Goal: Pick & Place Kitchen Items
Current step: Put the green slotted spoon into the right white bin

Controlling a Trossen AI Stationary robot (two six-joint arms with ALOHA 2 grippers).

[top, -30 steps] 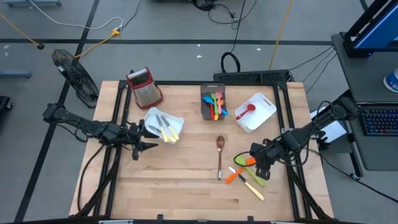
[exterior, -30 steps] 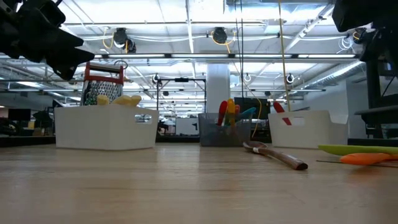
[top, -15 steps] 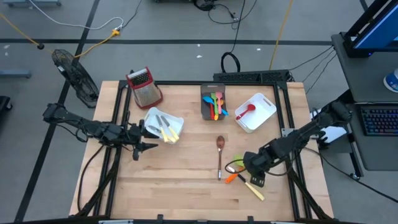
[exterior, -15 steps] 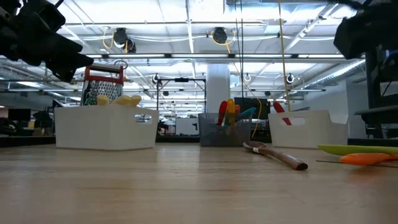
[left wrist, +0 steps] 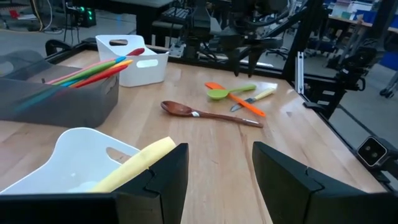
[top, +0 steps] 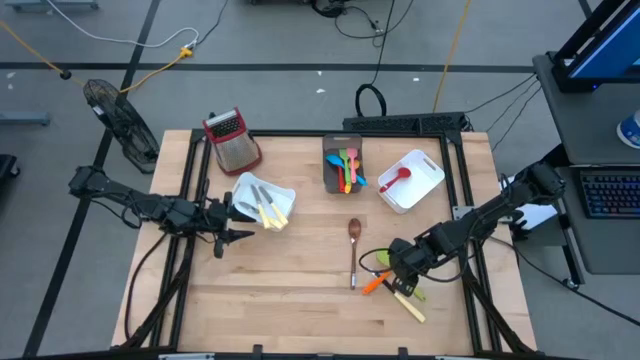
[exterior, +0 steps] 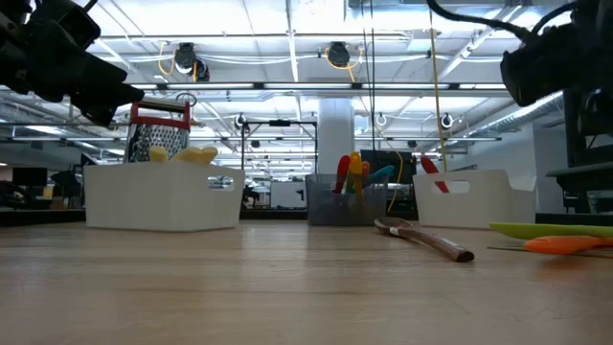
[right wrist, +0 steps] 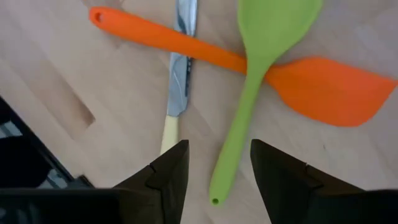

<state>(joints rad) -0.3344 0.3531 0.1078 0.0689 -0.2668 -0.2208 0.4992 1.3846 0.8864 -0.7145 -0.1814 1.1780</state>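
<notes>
Near the table's right front, an orange spatula (right wrist: 311, 84), a green spoon (right wrist: 249, 93) lying across it and a cream-handled knife (right wrist: 179, 68) lie flat in a pile. My right gripper (right wrist: 217, 180) hangs open just above them, pointing steeply down. The green spoon's handle end (right wrist: 215, 198) shows in the gap between its fingers, which touch nothing. A brown wooden spoon (top: 353, 250) lies at mid-table. My left gripper (left wrist: 214, 177) waits open and level beside the white bin (top: 262, 200) at the left, nothing between its fingers.
A grey bin (top: 343, 165) with coloured utensils stands at the back. To its right, a white bin (top: 412, 180) holds a red spoon. The red-topped grater (top: 232, 140) is at the back left. The left white bin holds yellow-handled cutlery (left wrist: 134, 162). Bare wood lies along the near edge.
My right gripper has sunk and gone toward the table's left and near edge, from beside the pile to right over it, and its wrist has rolled. The utensils on the table have not moved.
</notes>
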